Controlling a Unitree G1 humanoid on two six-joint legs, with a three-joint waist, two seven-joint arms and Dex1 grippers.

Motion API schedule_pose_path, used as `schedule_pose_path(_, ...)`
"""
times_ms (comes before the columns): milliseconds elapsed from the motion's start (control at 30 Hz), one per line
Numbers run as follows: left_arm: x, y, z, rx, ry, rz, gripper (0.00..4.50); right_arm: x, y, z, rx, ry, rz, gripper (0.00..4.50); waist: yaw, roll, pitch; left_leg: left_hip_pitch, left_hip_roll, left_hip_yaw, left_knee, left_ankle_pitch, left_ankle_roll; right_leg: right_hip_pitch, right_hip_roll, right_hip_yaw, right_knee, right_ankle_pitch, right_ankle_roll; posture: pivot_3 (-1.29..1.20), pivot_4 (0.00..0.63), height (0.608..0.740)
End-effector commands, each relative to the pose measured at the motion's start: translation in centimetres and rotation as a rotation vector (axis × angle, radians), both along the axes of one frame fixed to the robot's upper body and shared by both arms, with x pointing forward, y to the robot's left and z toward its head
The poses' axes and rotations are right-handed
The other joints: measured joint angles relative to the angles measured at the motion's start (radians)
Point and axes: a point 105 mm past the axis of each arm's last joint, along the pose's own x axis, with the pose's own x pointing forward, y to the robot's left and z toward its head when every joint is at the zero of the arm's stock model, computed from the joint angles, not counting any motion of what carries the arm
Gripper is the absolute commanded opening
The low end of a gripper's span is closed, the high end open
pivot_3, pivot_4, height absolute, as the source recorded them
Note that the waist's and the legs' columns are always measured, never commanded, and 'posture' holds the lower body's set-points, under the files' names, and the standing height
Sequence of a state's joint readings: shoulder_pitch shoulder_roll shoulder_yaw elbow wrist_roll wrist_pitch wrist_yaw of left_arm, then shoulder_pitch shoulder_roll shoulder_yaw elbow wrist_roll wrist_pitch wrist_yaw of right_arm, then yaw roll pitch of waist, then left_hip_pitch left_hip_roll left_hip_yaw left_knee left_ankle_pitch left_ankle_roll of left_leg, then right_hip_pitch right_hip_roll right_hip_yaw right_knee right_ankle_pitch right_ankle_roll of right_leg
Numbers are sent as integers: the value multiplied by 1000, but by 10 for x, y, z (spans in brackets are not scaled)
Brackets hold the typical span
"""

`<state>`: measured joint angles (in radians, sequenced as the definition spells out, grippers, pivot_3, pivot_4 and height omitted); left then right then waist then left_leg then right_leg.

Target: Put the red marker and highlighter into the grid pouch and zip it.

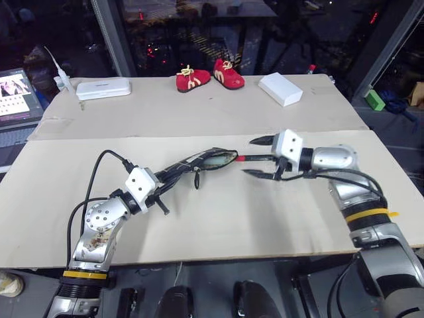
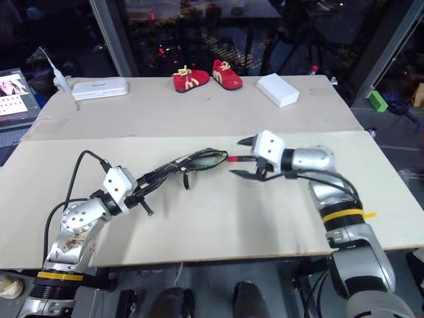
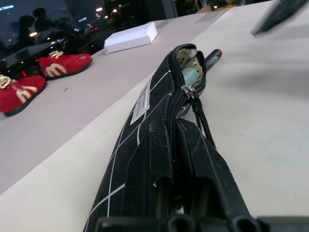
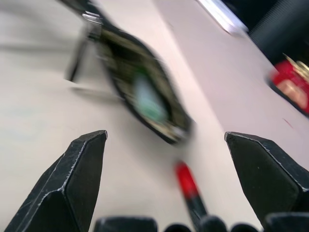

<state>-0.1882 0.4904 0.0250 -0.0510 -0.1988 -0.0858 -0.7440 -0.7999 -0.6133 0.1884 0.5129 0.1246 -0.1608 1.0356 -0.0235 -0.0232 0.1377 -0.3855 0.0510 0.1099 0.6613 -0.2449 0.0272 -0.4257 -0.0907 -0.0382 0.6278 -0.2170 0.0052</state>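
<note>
The left tool point(image 1: 173, 173) was clamped tight on the closed end of the grid pouch point(image 1: 199, 162), its 2 black fingers point(image 3: 193, 159) pinching the fabric on either side of the zipper and holding the pouch up off the table point(image 1: 218, 218). The pouch's mouth gaped open toward the right tool point(image 1: 260, 158), and the pale green highlighter point(image 4: 147, 99) lay inside it. The zipper pull point(image 3: 188, 92) sat near the open end with its cord hanging down.

The right tool stood wide open and gripped nothing, just beside the pouch's mouth, 1 finger above and 1 below the line of the red marker point(image 1: 246, 159). The marker lay between that tool and the pouch mouth, its red end toward the pouch; whether its tip was inside could not be told.

At the far side of the table sat 2 small red shoes point(image 1: 209, 76) and a white box point(image 1: 280, 89).
</note>
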Motion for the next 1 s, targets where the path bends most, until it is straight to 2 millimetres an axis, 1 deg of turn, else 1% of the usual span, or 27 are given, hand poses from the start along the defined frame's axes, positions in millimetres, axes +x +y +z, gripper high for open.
schedule_pose_path(33, -1, 3, 14, -9, -58, 9, 0, 19, -8, 3, 40, 27, -79, 4361, -2, 0, 0, 1, 0, 0, 0, 0, 0, 1, 0, 0, 0, 0, 0, 0, 150, 740)
schedule_pose_path(167, -1, 4, 15, -11, -62, 17, 0, 31, -4, -8, 24, 80, -98, 4361, -4, 0, 0, 0, 0, 1, 0, 0, 0, 1, 0, 0, 0, 0, 0, 0, 150, 740)
schedule_pose_path(300, -2, 6, 15, -13, -64, 32, 0, 42, 5, -21, -62, 120, -115, 4361, -1, 1, 0, -2, 0, 1, 0, 0, 0, -1, -1, 0, -1, 0, 0, 0, 150, 740)
schedule_pose_path(600, -5, 8, 16, -14, -72, 51, 0, 56, 14, -25, -110, 168, -196, 4361, 0, 1, 1, -2, 0, 1, 0, 0, 0, -1, -1, 0, -1, 0, 0, 0, 150, 740)
schedule_pose_path(733, -6, 9, 17, -16, -76, 60, 0, 56, 9, -43, -151, 266, -250, 4361, 0, 1, 1, -2, 0, 1, 0, 0, 0, -1, -1, 0, -1, 0, 0, 0, 150, 740)
schedule_pose_path(933, -7, 9, 18, -16, -76, 63, 0, 60, 2, -57, -113, 376, -384, 4361, 0, 1, 1, -2, 0, 1, 0, 0, 0, -1, -2, 0, -1, 0, 0, 0, 150, 740)
schedule_pose_path(1000, -7, 9, 19, -17, -77, 64, 0, 61, -1, -62, -115, 389, -432, 4361, -2, 1, 1, -2, 0, 1, 0, 0, 0, -1, -2, 0, -1, 0, 0, 0, 150, 740)
